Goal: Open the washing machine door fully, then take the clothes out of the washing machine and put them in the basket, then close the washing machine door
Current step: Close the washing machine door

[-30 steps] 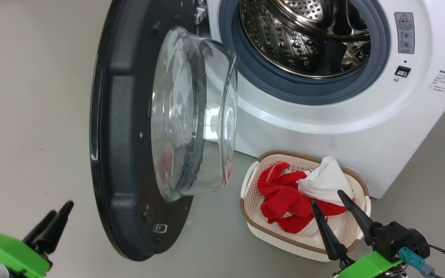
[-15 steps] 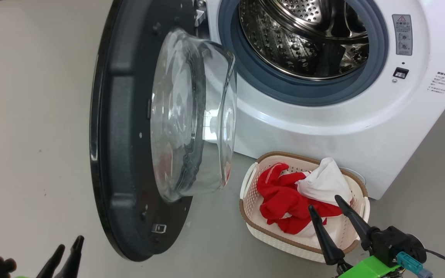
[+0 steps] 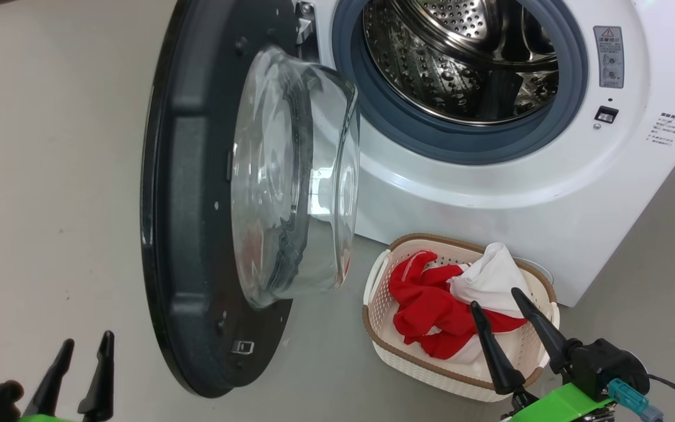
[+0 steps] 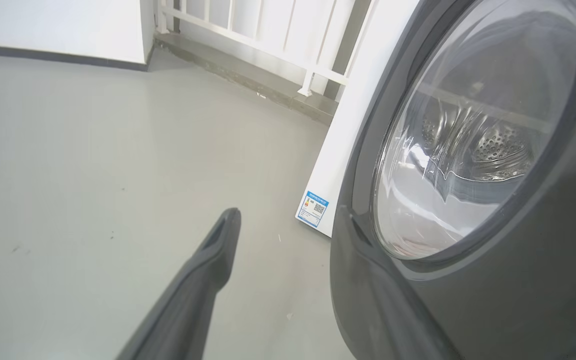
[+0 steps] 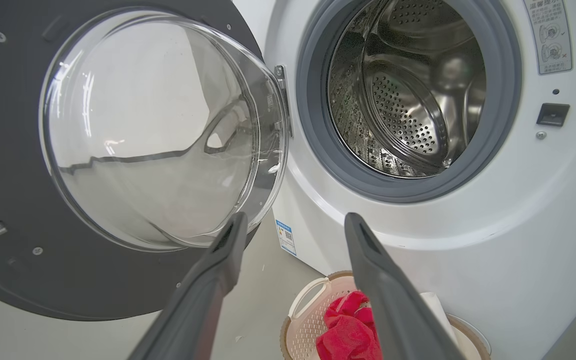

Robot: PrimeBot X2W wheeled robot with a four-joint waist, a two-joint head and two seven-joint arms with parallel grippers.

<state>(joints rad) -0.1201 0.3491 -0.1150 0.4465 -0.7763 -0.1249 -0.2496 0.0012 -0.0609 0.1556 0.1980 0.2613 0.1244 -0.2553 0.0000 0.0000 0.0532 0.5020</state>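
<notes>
Our clothes (image 3: 437, 305) sit heaped in the basket (image 3: 385, 346) on the floor (image 3: 50, 176) at the foot of the washing machine (image 3: 460, 193), and the drum (image 3: 431, 64) looks bare. So we judge we're on the last step: the washing machine door (image 3: 197, 205), standing wide, wants a push on its outer face. Our left gripper (image 3: 88, 338) near that side and our right gripper (image 3: 495, 298) over the basket both show fingers spread and empty, while the drum's near bottom hides behind the gasket (image 3: 431, 143).

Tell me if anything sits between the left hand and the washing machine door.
Nothing visible does. The open left hand is low on the outer side of the washing machine door, with floor between them in the head view. The basket and right hand lie on the door's inner side.
</notes>
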